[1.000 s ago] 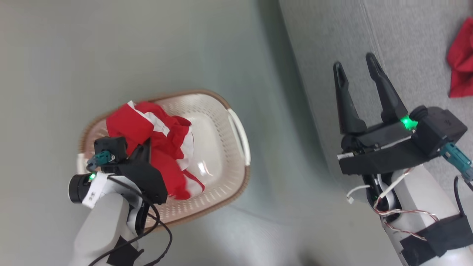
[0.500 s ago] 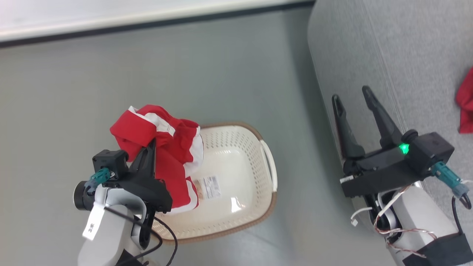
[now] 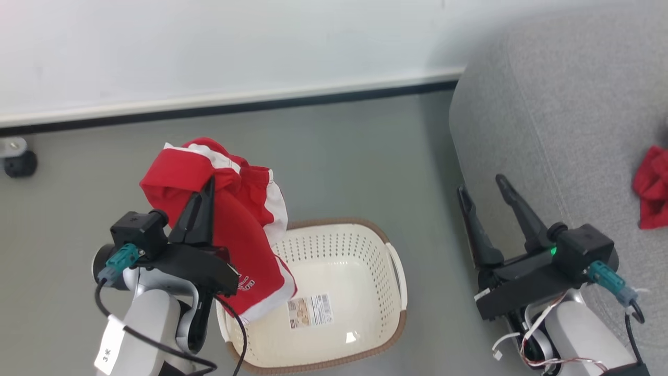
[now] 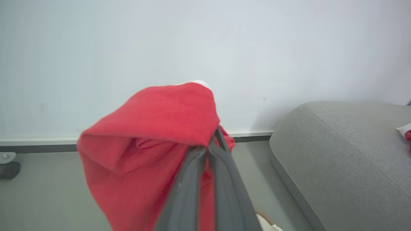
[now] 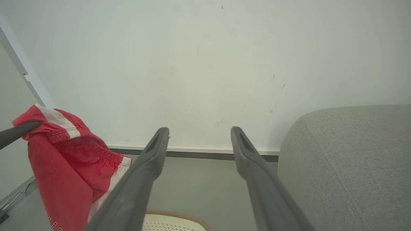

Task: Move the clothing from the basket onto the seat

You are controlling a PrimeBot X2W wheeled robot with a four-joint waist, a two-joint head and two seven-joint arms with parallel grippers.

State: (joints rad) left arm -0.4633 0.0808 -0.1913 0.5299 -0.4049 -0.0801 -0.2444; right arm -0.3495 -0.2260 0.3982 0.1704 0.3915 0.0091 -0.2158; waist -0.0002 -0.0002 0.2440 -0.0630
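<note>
The left gripper (image 3: 208, 189) has its fingers pressed together on a fold of the red garment (image 3: 237, 250), which hangs from them in a loose bunch over the left end of the basket (image 3: 334, 230). White trim bands run along the garment's edges, and small white lettering shows near its lower hem. The basket stands on the floor (image 3: 339, 151); a label sticker (image 3: 310, 310) lies on its cream bottom, and its brown rim and one white side handle face the seat (image 3: 548, 120).

The right gripper (image 3: 481, 184) hangs between the basket and the seat, its fingers spread wide apart and holding nothing, the tips over the seat's front edge. A strip of grey floor separates the basket from that edge. On the seat, well to the right, lies a second red garment (image 3: 652, 196), crumpled and partly cut off by the picture's edge.

The seat is grey woven fabric with a rounded corner and a seam line along its top. The floor is smooth and grey-green. Behind it rises a plain pale wall (image 3: 209, 47) with a white skirting (image 3: 235, 99) and a dark line beneath. A small dark caster (image 3: 18, 163) sits at the far left by the wall.
</note>
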